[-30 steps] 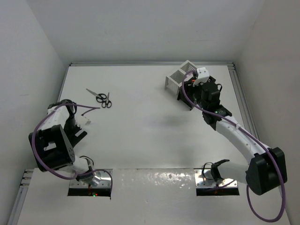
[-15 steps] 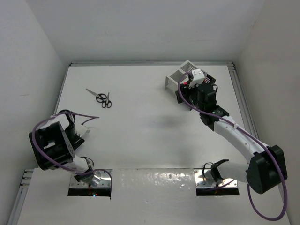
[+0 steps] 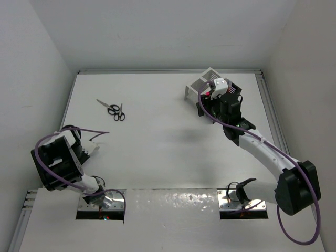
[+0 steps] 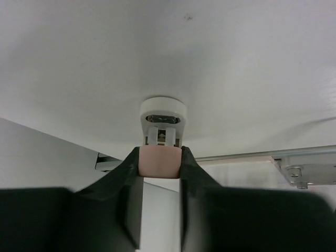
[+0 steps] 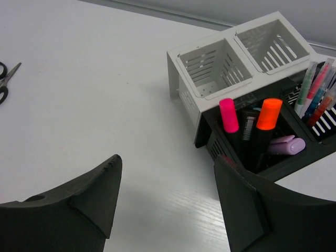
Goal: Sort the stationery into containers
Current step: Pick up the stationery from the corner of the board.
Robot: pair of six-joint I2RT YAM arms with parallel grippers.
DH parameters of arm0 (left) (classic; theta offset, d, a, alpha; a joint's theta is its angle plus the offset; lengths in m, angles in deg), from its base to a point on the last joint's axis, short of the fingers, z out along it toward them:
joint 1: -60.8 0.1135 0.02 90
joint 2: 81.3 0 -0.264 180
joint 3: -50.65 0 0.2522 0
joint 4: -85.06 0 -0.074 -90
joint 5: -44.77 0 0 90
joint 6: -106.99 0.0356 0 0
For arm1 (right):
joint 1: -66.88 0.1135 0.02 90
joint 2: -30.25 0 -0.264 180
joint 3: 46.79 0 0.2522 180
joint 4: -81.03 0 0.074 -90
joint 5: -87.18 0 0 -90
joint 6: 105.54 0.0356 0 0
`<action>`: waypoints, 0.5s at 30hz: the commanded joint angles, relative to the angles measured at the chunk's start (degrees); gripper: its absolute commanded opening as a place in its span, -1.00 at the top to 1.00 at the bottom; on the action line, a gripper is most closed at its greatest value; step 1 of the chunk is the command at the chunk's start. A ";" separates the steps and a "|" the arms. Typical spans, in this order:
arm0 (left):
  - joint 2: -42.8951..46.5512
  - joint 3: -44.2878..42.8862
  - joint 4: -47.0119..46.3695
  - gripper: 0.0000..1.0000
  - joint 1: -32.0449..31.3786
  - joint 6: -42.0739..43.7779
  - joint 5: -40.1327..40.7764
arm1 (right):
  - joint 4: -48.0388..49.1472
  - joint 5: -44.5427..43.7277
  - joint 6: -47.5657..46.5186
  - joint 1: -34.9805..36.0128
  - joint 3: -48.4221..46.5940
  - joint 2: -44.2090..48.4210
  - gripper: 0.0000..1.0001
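Observation:
Two black-handled scissors (image 3: 114, 110) lie on the far left of the table; one pair shows at the edge of the right wrist view (image 5: 4, 79). The white container (image 5: 186, 100) has two empty compartments. The joined black container (image 5: 211, 140) holds pink (image 5: 229, 116), orange (image 5: 269, 114) and purple (image 5: 286, 145) highlighters, plus thin pens (image 5: 317, 89). My right gripper (image 5: 168, 160) hovers open just in front of the boxes, holding nothing. My left gripper (image 4: 160, 157), folded back near its base (image 3: 90, 151), is shut on a small pale pink block (image 4: 160, 161). A white round-ended part (image 4: 163, 109) shows beyond it.
White walls enclose the table on the left, back and right. A metal rail with a bracket (image 4: 299, 170) runs along the table edge near the left gripper. The right arm (image 3: 262, 149) stretches diagonally across the right side.
The left arm drew back toward its base and its jaws closed from wide open. The right gripper shifted slightly over the boxes and stayed open.

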 commanded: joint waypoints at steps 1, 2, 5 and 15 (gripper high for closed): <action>-0.85 -0.28 -0.87 1.00 1.07 -0.64 -2.91 | 1.18 -0.61 0.00 0.26 -2.27 0.01 -0.39; -0.76 -1.50 -0.78 1.00 1.07 -1.17 -3.69 | 1.10 -0.53 0.00 0.35 -2.27 0.01 -0.39; -0.59 -6.49 0.45 1.00 0.46 -4.50 -6.85 | 0.92 -0.53 0.00 0.88 -2.18 0.36 -0.38; -3.30 -36.38 5.20 1.00 -13.41 -25.33 -42.61 | -2.50 5.71 2.28 3.34 -7.80 -0.07 -0.29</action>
